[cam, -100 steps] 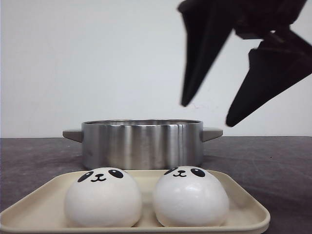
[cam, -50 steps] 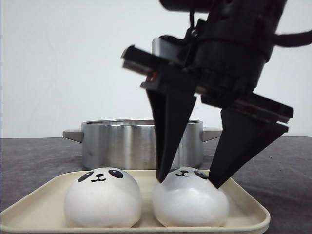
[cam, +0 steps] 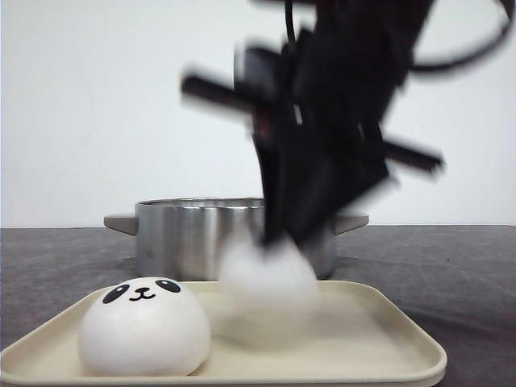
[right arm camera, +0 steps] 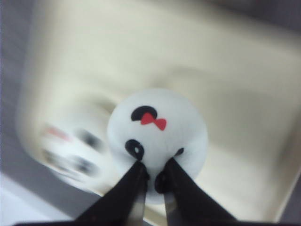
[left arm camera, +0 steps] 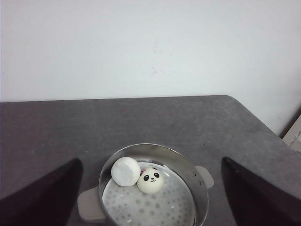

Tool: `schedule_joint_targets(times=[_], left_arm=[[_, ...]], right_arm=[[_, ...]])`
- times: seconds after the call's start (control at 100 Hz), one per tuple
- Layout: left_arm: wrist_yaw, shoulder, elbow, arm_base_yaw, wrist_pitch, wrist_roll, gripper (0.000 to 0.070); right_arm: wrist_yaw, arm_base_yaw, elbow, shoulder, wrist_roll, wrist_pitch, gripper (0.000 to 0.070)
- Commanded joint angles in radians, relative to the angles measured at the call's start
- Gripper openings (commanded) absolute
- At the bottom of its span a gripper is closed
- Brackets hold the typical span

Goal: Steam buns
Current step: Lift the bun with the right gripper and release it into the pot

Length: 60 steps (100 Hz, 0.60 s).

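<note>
Bun (right arm camera: pixel 157 134) between right end effector (right arm camera: pixel 151 176) fingertips.

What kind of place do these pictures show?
Probably a staged test tabletop, not a real kitchen: a dark grey table against a bare white wall, holding only a steel steamer pot and a beige tray with a panda bun.

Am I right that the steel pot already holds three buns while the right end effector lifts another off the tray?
Not quite: the left wrist view shows only two buns in the steel pot. The right end effector is indeed lifting another bun off the tray.
</note>
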Motion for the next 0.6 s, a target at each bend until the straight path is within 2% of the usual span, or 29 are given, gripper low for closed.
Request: schedule_joint_targets(times=[0.0, 0.1, 0.16, 0.32, 0.39, 0.5, 0.59], left_arm=[[0.001, 0.005, 0.018, -0.005, 0.014, 0.002, 0.055], [0.001, 0.006, 0.018, -0.005, 0.026, 0.002, 0.055], [0.001, 0.006, 0.018, -0.005, 0.036, 0.002, 0.055], [0.001, 0.012, 0.018, -0.005, 0.058, 0.002, 0.055], [0.001, 0.018, 0.018, -0.005, 0.063, 0.002, 0.055], [0.001, 0.026, 0.018, -0.005, 0.061, 0.002, 0.055], [0.001, 0.031, 0.018, -0.005, 0.055, 0.002, 0.055]], right_arm=[[0.044, 0.011, 0.146, -0.043, -0.066, 0.01, 0.0007], [0.174, 0.004, 0.323, -0.049, -0.178, -0.043, 0.0007], [0.214, -0.016, 0.406, -0.034, -0.246, -0.06, 0.0007], [0.191, -0.123, 0.492, 0.066, -0.341, -0.078, 0.0006], [0.171, -0.171, 0.492, 0.127, -0.36, -0.084, 0.0006], [0.085, -0.24, 0.492, 0.268, -0.375, -0.082, 0.0006], [0.068, -0.271, 0.492, 0.377, -0.375, -0.077, 0.0007]])
